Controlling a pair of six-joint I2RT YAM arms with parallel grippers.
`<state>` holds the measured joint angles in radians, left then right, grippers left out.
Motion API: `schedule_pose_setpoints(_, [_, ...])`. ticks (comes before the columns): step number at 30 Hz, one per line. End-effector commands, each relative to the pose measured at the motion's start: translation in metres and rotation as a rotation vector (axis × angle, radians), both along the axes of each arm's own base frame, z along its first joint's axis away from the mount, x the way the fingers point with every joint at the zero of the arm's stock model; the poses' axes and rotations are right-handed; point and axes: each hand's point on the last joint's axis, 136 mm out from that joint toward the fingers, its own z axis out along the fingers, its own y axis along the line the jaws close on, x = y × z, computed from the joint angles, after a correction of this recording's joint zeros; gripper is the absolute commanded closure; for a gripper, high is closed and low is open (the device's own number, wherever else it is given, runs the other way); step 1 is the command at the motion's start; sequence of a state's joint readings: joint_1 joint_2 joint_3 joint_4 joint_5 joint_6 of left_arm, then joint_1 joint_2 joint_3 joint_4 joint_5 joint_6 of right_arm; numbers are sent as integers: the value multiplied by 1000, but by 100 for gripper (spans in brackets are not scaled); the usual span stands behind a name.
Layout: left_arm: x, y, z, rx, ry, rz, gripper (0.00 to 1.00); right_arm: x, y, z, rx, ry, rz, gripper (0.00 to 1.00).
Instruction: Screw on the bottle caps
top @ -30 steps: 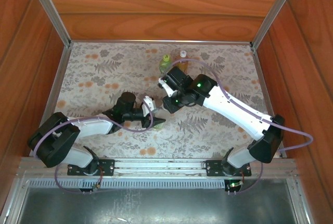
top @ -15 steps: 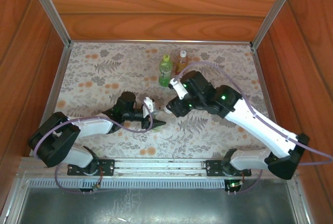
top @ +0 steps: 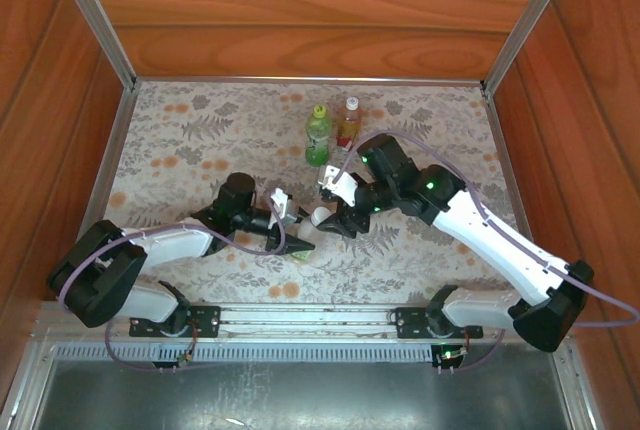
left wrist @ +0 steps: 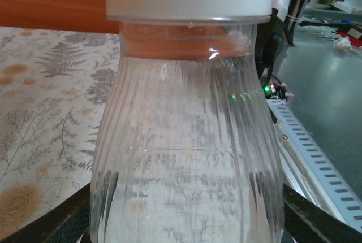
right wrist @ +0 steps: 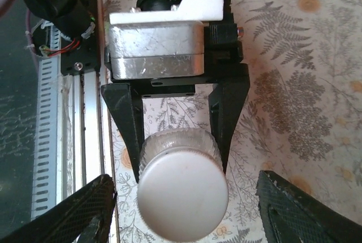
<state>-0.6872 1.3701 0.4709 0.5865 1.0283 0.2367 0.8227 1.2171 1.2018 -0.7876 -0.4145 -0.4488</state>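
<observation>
From the top external camera, we are working on the 3rd bottle. The left gripper (top: 296,233) is clamping the clear bottle (top: 306,242) at lower centre. Its white cap (top: 320,216) is sitting on top, and the right gripper (top: 333,214) is hovering at that cap. The green bottle (top: 318,136) and amber bottle (top: 348,122) are standing at upper centre, apparently capped. 1 second ago the right gripper was up beside those 2; it has since risen a little.

At the left wrist, the ribbed bottle is sitting clamped between the fingers (left wrist: 48,226), with the cap band along the top edge.

At the right wrist, the claw's fingers (right wrist: 76,212) are standing wide apart at the lower corners, gripping nothing, with the cap centred between them. We judge the next move is closing on the cap and twisting.
</observation>
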Motion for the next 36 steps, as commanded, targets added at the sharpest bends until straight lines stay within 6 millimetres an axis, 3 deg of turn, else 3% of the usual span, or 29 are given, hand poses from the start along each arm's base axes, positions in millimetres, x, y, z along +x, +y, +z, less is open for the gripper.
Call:
schedule_pose_setpoints(1, [-9, 2, 10, -41, -32, -54, 37, -7, 4, 10, 42, 5, 75, 34])
schedule_pose_setpoints(9, [-6, 2, 6, -30, -27, -40, 37, -7, 6, 9, 48, 37, 70, 63])
schedule_pose_setpoints(13, [-1, 1, 6, -20, -27, -9, 36, -6, 6, 6, 37, 78, 24, 71])
schedule_pose_setpoints(16, [1, 0, 8, -21, -24, -1, 26, -6, 4, 5, 41, 101, -8, 71])
schedule_pose_setpoints(19, [1, -2, 8, -19, -9, -3, 7, -4, 3, 8, 76, 77, -40, 72])
schedule_pose_setpoints(23, [1, -2, 10, -20, -5, 0, 1, 0, 5, 17, 152, 35, -73, 74])
schedule_pose_setpoints(31, [3, -2, 15, -24, 1, 16, 11, -8, 13, 19, 237, 62, -33, 74])
schedule_pose_setpoints(36, [6, -4, 11, -12, 17, 26, 36, -5, 13, 18, 254, 83, -75, 79])
